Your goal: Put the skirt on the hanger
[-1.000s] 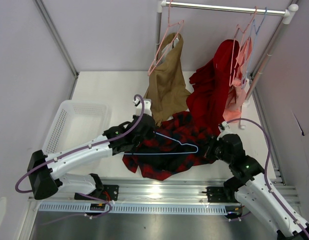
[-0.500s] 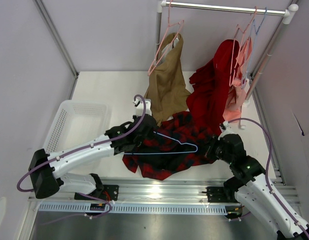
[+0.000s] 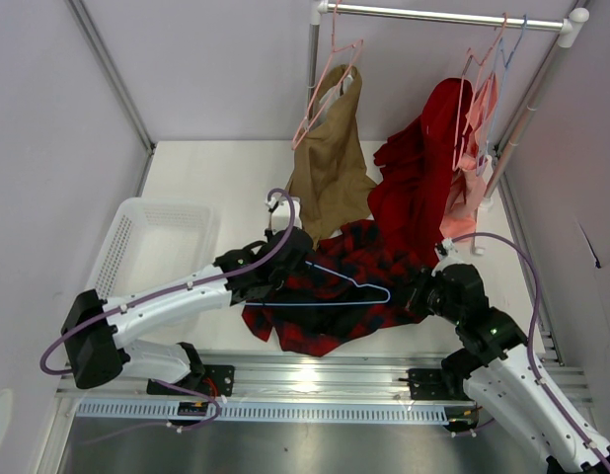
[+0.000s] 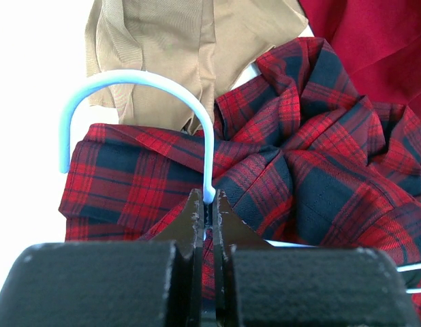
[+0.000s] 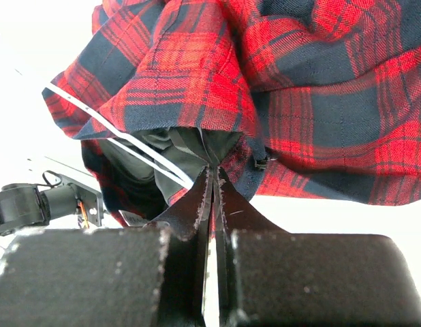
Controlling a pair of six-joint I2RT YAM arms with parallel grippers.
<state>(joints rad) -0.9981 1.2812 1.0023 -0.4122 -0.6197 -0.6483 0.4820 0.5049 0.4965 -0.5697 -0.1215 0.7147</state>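
The soft red-and-navy plaid skirt [image 3: 315, 321] lies crumpled on the white tabletop [image 3: 216, 178], between the two arms and near the front edge. The thin light-blue wire hanger [image 4: 139, 76] lies across the top of it.

The left end effector [image 4: 207, 204] is closed on the hanger's neck, just below the hook. The right end effector [image 5: 214, 176] is pinched shut on a folded edge of the skirt, holding up a dark opening in the cloth. In the right wrist view the end of the hanger lies in the open above the cloth, not yet threaded into that opening. The skirt is not yet hung on it.

Compared with a second ago, the left arm has crept a little forward and to the right, and its elbow and forearm sit slightly further in. The right arm, the skirt's outline and the hanger's triangle look almost unchanged. I take this as a slow feed of the wire towards the cloth, with most of the step still to do.

Behind the skirt, a tan garment [image 3: 330, 168] and a plain bright red garment [image 3: 419, 178] hang from the metal rail [image 3: 443, 14]. A white mesh basket [image 3: 147, 247] stands to the left.
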